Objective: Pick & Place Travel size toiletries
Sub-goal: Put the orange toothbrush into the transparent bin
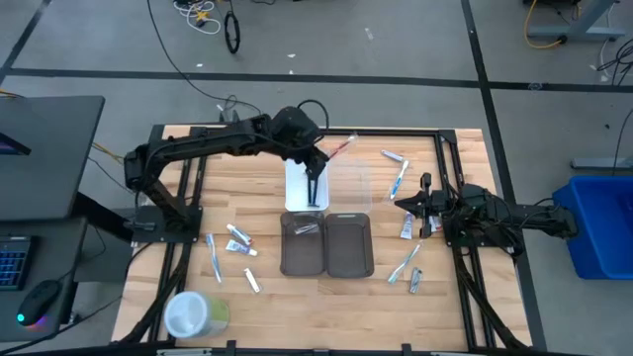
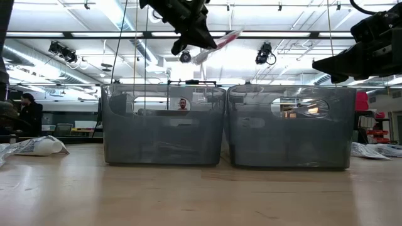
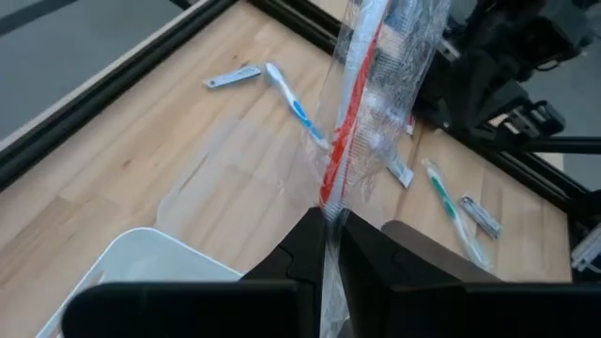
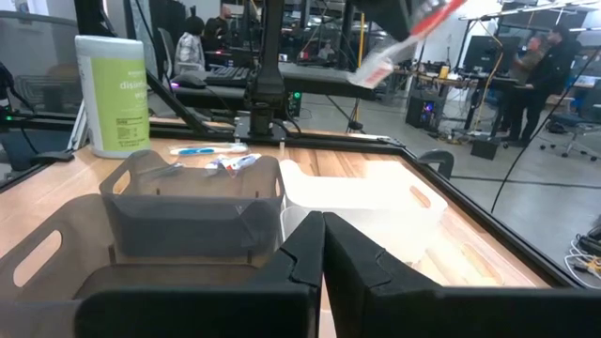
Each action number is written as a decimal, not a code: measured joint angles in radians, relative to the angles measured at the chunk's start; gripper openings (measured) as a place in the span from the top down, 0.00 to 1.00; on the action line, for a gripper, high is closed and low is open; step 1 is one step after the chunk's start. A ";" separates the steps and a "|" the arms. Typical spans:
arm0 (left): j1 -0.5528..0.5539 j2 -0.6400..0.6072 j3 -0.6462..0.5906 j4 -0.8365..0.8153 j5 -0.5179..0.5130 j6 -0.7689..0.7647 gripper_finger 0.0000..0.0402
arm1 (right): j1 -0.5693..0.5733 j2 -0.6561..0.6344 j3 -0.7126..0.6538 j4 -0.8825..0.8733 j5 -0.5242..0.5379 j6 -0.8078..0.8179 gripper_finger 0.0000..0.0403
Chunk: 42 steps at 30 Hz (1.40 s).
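My left gripper (image 1: 321, 156) (image 3: 331, 218) hangs high over the far middle of the table, beside the white tray (image 1: 297, 176), and is shut on a red toothbrush in a clear wrapper (image 1: 342, 147) (image 3: 362, 84). In the low view the gripper (image 2: 191, 37) and the toothbrush (image 2: 217, 44) show above the grey trays (image 2: 163, 125). Other travel size toiletries lie flat on the table: tubes (image 1: 238, 237) and a toothbrush (image 1: 213, 255) at the left, toothbrushes (image 1: 399, 181) (image 1: 404, 265) and tubes (image 1: 407, 228) at the right. My right gripper (image 1: 399, 201) (image 4: 322, 225) waits shut at the right. My left gripper pinches the wrapped toothbrush at its lower end (image 3: 331, 202) between its two fingers. The brush reaches out beyond the fingertips, crosswise to them. It is lifted clear of the table and the trays, slanting upward toward the table's right.
Two grey trays (image 1: 302, 244) (image 1: 348, 244) stand side by side in the middle, the left one with an item (image 1: 305, 227) inside. A clear tray (image 1: 348, 183) stands beside the white one. A round white-and-green container (image 1: 193, 314) stands near the front left corner.
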 joint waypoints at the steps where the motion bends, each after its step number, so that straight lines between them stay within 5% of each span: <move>1: 0.003 0.010 0.008 -0.004 0.002 -0.001 0.92 | 0.000 0.000 0.000 -0.001 0.000 0.000 0.97; 30: 0.020 0.284 0.028 0.088 0.151 -0.132 0.92 | 0.000 0.000 0.000 0.000 0.000 0.000 0.97; 42: 0.021 0.284 0.028 0.171 0.178 -0.490 0.92 | 0.000 0.000 0.000 -0.001 0.000 0.000 0.97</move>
